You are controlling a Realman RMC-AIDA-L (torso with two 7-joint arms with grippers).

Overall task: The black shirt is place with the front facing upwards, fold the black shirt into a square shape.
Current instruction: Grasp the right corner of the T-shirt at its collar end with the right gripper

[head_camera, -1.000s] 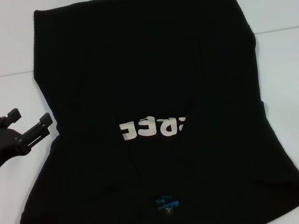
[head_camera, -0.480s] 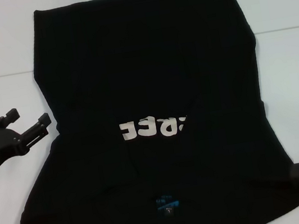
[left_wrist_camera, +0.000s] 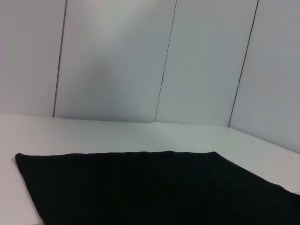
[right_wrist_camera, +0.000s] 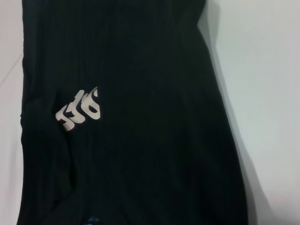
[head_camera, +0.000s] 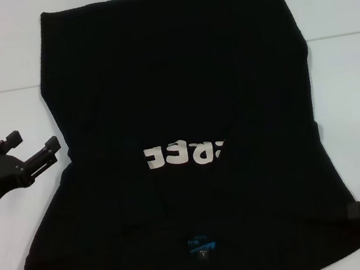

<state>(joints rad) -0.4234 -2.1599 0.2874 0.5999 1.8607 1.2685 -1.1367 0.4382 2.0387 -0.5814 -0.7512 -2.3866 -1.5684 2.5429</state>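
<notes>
Right gripper (head_camera: 357, 213), black, fingers spread, sits at the near right corner of the black soft cloth shirt (head_camera: 180, 94), tips touching its edge, nothing clamped. Farther out, left gripper (head_camera: 34, 146) gapes empty just beside the shirt's left edge on the white table (head_camera: 16, 222).

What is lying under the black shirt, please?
The black shirt lies spread on the white table, which shows around it in the head view. Whatever else may be beneath the cloth is covered and cannot be seen.
</notes>
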